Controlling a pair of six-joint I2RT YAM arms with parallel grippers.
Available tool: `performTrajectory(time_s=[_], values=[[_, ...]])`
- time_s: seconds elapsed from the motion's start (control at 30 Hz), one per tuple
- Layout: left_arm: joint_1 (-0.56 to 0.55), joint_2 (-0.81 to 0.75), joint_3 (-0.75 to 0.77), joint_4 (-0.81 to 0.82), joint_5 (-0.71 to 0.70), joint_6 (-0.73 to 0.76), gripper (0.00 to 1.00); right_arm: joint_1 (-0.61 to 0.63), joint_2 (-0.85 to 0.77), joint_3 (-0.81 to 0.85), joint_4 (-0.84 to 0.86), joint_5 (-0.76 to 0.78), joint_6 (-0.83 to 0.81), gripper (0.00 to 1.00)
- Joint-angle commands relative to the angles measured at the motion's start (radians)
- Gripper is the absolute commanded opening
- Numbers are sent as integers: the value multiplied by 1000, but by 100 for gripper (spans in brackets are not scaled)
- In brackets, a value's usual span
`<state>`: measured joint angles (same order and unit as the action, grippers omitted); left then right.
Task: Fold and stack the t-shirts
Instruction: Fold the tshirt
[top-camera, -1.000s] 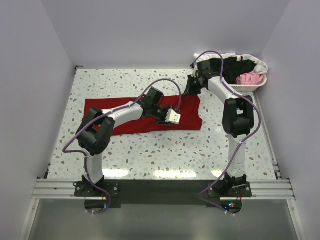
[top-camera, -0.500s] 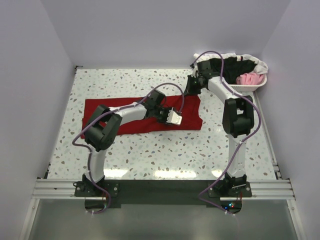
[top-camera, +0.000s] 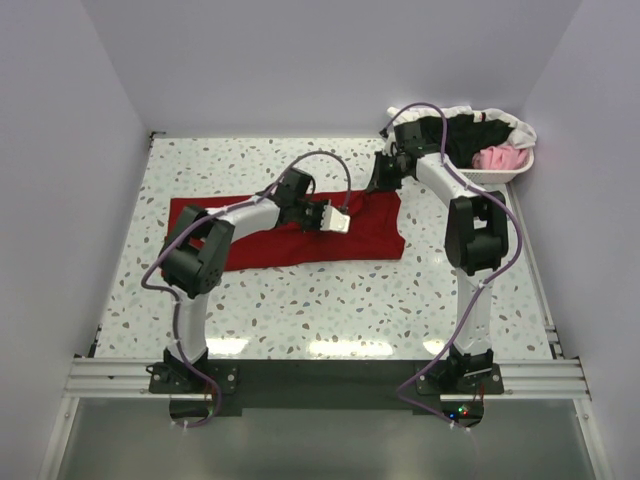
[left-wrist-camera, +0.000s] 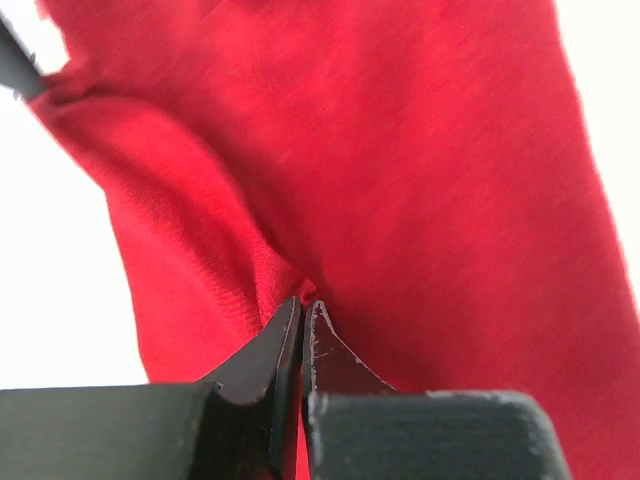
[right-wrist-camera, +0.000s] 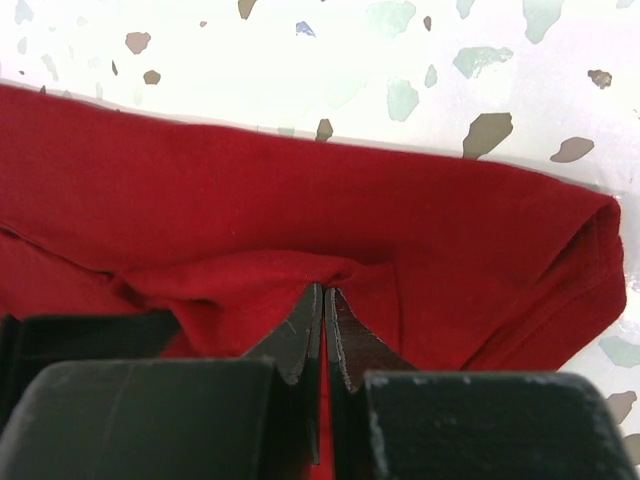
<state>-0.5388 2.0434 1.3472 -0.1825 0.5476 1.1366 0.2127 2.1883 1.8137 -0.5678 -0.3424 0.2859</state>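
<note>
1. The dark red soft-cloth t-shirt (top-camera: 372, 235) lies half-folded, a long band mid-frame.
2. The left gripper (left-wrist-camera: 302, 305) and right gripper (right-wrist-camera: 323, 292) each clamp tight onto its cloth.
3. The other shirts (top-camera: 498, 157) wait heaped in a white plastic basket (top-camera: 522, 165), upper right.

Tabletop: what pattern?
The tabletop is white with scattered dark and greenish speckles, best seen in the right wrist view.

Black joints and white tubes on left arm (top-camera: 240, 218) and right arm (top-camera: 470, 300); thin purple cables (top-camera: 318, 155); black pointed left gripper (left-wrist-camera: 302, 305).
</note>
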Motion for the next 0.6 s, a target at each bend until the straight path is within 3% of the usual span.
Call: performTrajectory(time_s=[0.0,0.23,0.57], values=[[45,-74,58,-9,67,0,0,-7,4,44,-21,-23,-22,0],[118,-80,75,-83,113,64,0,-7,-4,59,-81,-46,-60,0],[120,-123,1,-153,132,172,0,-7,7,56,-291,-104,-195,0]])
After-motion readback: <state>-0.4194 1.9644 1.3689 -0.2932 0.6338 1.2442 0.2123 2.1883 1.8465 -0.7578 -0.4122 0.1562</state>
